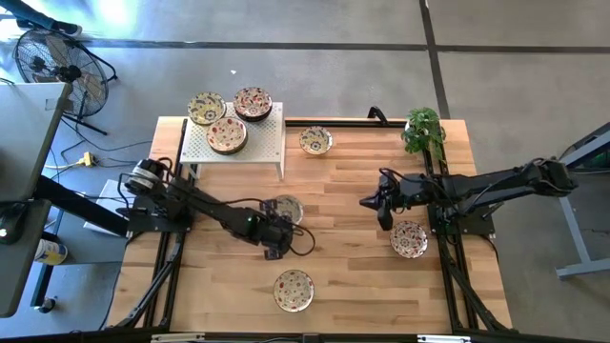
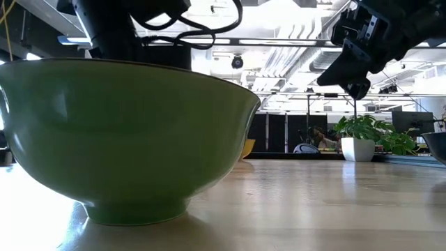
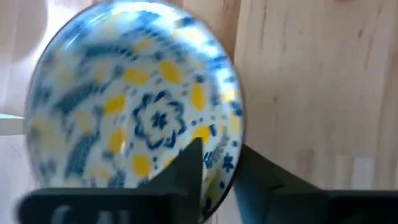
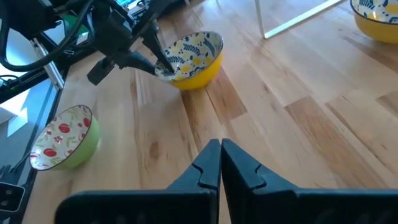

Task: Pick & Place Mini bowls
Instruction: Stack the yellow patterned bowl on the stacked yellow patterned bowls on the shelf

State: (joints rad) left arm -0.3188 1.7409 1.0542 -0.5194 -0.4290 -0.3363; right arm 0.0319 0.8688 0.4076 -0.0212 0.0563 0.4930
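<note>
The mini bowl (image 3: 137, 112) in my left gripper (image 3: 217, 168) is yellow outside, cream inside with blue and yellow flowers. It sits mid-table (image 1: 287, 209), and the right wrist view shows it too (image 4: 193, 55). Three patterned bowls (image 1: 229, 119) rest on the white perforated rack (image 1: 272, 141). Single bowls stand on the wood beside the rack (image 1: 315, 141), by the right arm (image 1: 409, 238) and near the front edge (image 1: 293, 290). My right gripper (image 4: 221, 163) is shut, holds nothing and hovers right of centre (image 1: 378, 203). My left gripper holds the yellow bowl by its rim (image 3: 229, 143), on the side nearest the table's near-left. One finger (image 3: 189, 168) is inside the bowl and the other (image 3: 261, 180) outside. The fingers slant down from the near-left (image 4: 158, 65). The bowl tilts slightly; whether its foot is on the wood I cannot tell.
The green-sided bowl (image 2: 125, 139) with a red pattern fills the low view's foreground. A potted plant (image 1: 423, 129) stands at the far right corner. The rack's legs stand on the far left of the table. Bare wood (image 1: 348, 257) lies between the two arms.
</note>
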